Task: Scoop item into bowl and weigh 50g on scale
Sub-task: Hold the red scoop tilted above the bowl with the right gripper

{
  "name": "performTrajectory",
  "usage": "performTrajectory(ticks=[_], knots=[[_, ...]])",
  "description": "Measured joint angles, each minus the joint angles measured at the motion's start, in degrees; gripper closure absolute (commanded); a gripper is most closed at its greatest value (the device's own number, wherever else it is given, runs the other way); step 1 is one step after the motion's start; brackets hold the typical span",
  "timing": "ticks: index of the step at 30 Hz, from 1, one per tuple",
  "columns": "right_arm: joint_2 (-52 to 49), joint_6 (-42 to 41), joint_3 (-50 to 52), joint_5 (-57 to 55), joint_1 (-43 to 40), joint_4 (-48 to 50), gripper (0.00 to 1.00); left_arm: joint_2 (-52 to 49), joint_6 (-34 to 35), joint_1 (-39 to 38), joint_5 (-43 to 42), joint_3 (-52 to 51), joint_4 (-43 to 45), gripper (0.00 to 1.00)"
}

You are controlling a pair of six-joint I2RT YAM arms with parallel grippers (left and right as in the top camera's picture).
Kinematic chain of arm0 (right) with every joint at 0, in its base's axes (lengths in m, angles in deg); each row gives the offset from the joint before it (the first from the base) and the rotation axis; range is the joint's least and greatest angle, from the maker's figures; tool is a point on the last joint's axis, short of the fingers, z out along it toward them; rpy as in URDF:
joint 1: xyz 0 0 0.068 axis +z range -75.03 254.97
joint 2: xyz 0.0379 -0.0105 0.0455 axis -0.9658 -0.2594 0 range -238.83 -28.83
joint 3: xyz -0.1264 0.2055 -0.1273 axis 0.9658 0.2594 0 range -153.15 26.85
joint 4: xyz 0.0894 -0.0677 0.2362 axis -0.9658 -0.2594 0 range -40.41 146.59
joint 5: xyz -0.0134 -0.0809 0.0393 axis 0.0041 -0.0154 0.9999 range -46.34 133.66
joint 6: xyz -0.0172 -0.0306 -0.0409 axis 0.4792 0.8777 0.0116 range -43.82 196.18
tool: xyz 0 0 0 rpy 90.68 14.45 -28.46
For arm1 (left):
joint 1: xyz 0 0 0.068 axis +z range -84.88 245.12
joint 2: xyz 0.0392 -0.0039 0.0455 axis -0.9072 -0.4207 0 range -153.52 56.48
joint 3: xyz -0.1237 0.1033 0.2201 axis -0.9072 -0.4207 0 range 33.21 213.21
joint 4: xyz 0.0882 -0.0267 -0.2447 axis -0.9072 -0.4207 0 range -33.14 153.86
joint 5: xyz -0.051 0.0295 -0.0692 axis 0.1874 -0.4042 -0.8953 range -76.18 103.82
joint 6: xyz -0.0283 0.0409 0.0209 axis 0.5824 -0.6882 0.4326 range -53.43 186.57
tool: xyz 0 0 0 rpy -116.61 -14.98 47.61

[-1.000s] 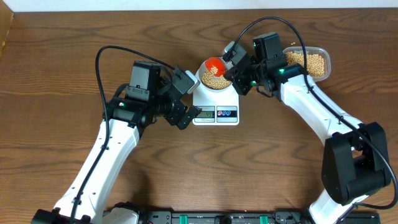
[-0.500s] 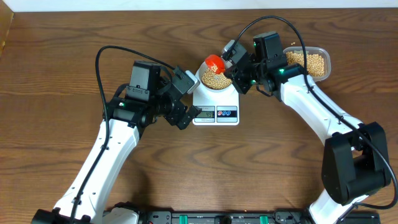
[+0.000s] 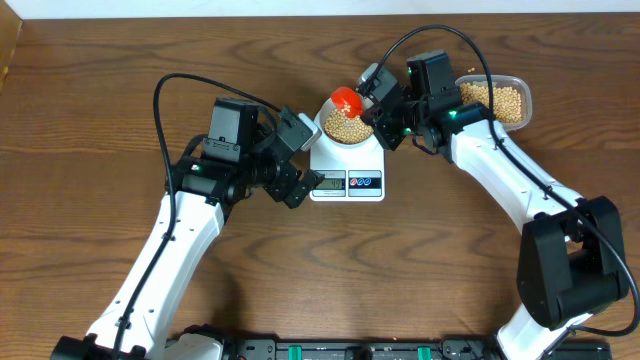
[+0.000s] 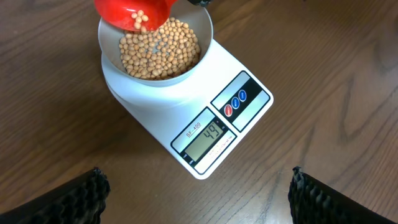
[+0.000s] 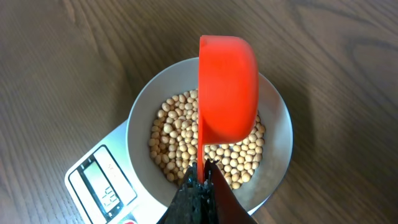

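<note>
Bowl [image 5: 142, 107] beneath right tool [image 5: 200, 178] gripping tilted red scoop [image 5: 227, 87].

The red scoop [image 3: 346, 99] (pinched in the right tool [image 5: 200, 179]) has edged toward the far rim of the bowl [image 5: 142, 121].

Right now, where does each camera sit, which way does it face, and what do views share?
Overhead: above the table, facing straight down; both arms, left tool, right tool show.
Left wrist: on left arm, facing down at scale and bowl; its wide-apart fingertips show.
Right wrist: on right arm, facing down along its shut tool at the red scoop over the bowl.
Shared: all show the beans in the bowl on the scale.
</note>
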State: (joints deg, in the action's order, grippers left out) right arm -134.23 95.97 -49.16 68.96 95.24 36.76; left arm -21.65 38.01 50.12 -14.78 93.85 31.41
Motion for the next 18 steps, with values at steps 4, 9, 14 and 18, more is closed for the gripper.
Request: performTrajectory(ticks=[4, 9, 14, 18], knots=[[0.0, -0.79, 0.0, -0.24, 0.0, -0.09, 0.99, 0.0, 0.0, 0.0, 0.0, 0.0, 0.0, 0.06], [0.0, -1.2, 0.0, -0.31, 0.0, -0.13, 0.99, 0.0, 0.0, 0.0, 0.0, 0.0, 0.0, 0.05], [0.0, -1.22, 0.0, -0.31, 0.0, -0.37, 0.99, 0.0, 0.0, 0.0, 0.0, 0.0, 0.0, 0.05], [0.0, -1.33, 0.0, -0.33, 0.0, -0.44, 0.99, 0.0, 0.0, 0.0, 0.0, 0.0, 0.0, 0.05]])
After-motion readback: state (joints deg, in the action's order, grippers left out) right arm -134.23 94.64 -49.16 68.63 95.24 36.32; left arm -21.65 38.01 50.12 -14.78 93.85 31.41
